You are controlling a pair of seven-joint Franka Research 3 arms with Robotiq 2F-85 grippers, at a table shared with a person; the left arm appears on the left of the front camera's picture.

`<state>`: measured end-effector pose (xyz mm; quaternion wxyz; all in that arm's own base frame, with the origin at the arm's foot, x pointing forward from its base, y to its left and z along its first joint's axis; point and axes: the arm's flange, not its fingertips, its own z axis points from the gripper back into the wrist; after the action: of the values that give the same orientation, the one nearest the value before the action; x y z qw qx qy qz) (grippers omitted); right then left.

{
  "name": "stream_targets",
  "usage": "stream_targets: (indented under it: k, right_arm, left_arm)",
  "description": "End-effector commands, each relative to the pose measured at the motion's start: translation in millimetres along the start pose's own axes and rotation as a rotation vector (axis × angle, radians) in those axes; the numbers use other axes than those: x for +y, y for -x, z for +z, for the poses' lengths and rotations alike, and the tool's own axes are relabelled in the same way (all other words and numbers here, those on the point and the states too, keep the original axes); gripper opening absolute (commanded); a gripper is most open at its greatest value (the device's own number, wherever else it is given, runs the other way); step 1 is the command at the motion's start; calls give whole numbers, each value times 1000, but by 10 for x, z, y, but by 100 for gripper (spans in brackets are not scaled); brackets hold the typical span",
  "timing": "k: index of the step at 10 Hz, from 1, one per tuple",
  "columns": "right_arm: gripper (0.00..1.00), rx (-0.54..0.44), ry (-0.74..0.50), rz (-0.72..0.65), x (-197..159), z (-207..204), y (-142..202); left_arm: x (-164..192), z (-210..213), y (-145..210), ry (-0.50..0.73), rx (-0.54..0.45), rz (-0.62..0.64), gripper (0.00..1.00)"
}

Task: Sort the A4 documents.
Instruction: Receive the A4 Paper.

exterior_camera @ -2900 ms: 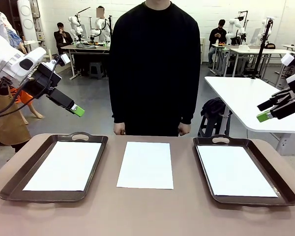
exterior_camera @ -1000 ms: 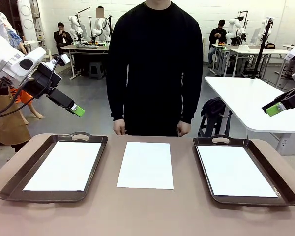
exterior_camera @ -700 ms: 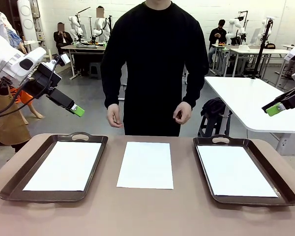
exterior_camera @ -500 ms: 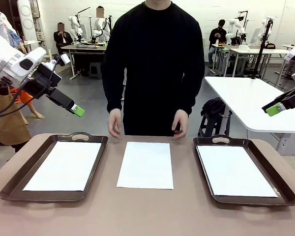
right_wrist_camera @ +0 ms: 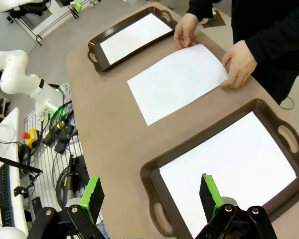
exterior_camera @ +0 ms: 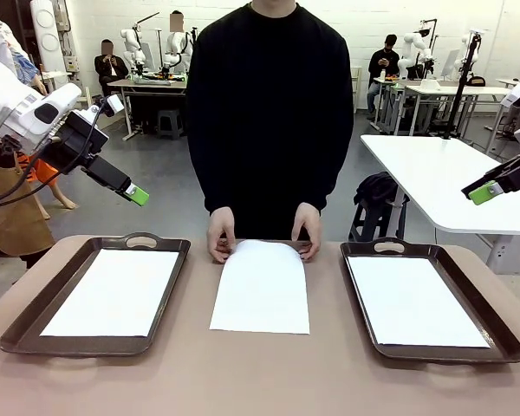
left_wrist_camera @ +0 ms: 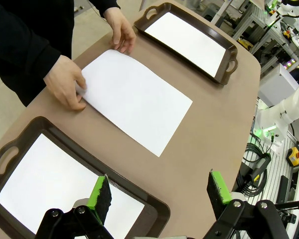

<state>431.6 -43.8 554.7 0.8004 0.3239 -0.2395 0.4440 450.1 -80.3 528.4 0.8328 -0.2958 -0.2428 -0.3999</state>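
A loose A4 sheet (exterior_camera: 260,290) lies flat on the bare counter (exterior_camera: 260,381) midway between two dark brown handled trays. The left tray (exterior_camera: 35,334) near the counter's left edge already carries a white sheet (exterior_camera: 113,290), and the right tray (exterior_camera: 494,334) near the right edge carries another (exterior_camera: 412,299). At the counter's far edge the person's hands (exterior_camera: 221,243) pinch the middle sheet's two far corners, so that end bows up a little while the near end rests on the counter.

The left end effector (left_wrist_camera: 159,191) hangs above the left tray's near side with its green pads spread wide and nothing between them. The right end effector (right_wrist_camera: 149,191) hovers likewise above the right tray, pads spread and empty.

The paper looks very light, thin and floppy; it should bend under its own weight, slide easily on the smooth counter, and crease if pinched hard. Lying flat, it offers no edge to get a pad under, so the raised far end, or a corner slid out past the counter's edge, seems the best place to take hold, with a gentle pinch close to the rim
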Motion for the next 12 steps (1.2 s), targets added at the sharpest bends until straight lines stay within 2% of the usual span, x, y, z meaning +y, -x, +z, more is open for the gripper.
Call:
stream_targets:
  k: [1, 12]
  right_arm:
    - [100, 1, -2, 2, 2, -7, -5]
    - [100, 1, -2, 2, 2, -7, -5]
  left_arm:
    - [-3, 10, 5, 6, -4, -1, 100]
    - [-3, 10, 5, 6, -4, -1, 100]
